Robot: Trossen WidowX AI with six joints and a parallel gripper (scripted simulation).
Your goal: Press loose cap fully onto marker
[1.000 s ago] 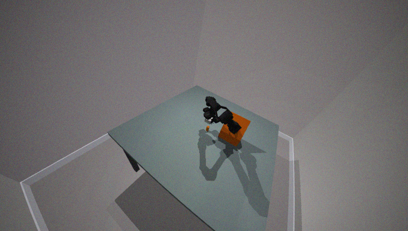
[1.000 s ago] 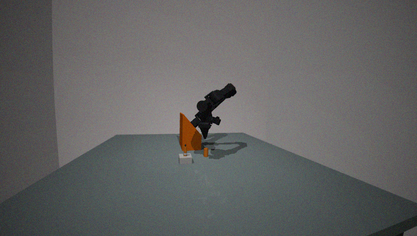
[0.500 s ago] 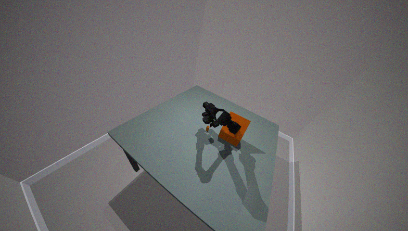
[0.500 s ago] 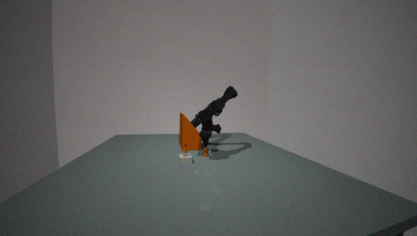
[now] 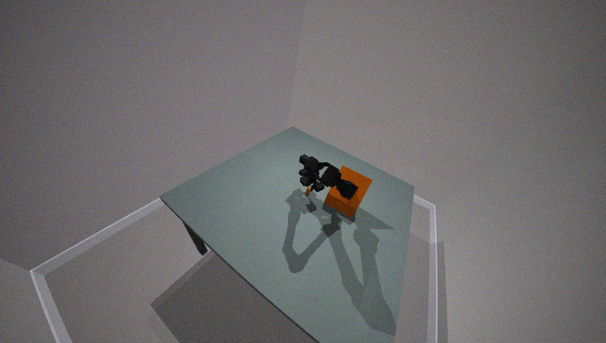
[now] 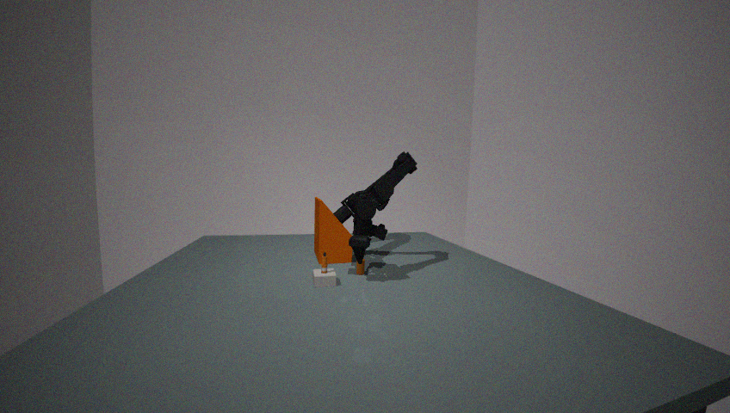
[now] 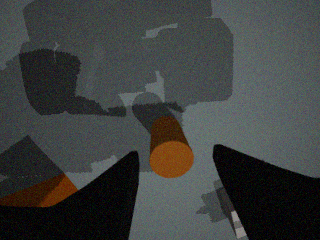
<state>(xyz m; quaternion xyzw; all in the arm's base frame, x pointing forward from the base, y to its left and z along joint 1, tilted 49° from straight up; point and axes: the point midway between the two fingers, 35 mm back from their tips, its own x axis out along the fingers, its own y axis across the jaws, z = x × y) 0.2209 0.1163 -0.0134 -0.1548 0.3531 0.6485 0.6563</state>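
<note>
Hand half spread, pinching nothing, directly above the upright, stubby orange cap on the table.

Arm folded low, gripper pointing down at the surface.

From the exterior view the upper link slants up and away, the forearm doubles back, and the wrist drops nearly straight down. The gripper stands part open with nothing gripped; in the wrist view its two dark fingers sit spread apart with a gap between their tips.
</note>
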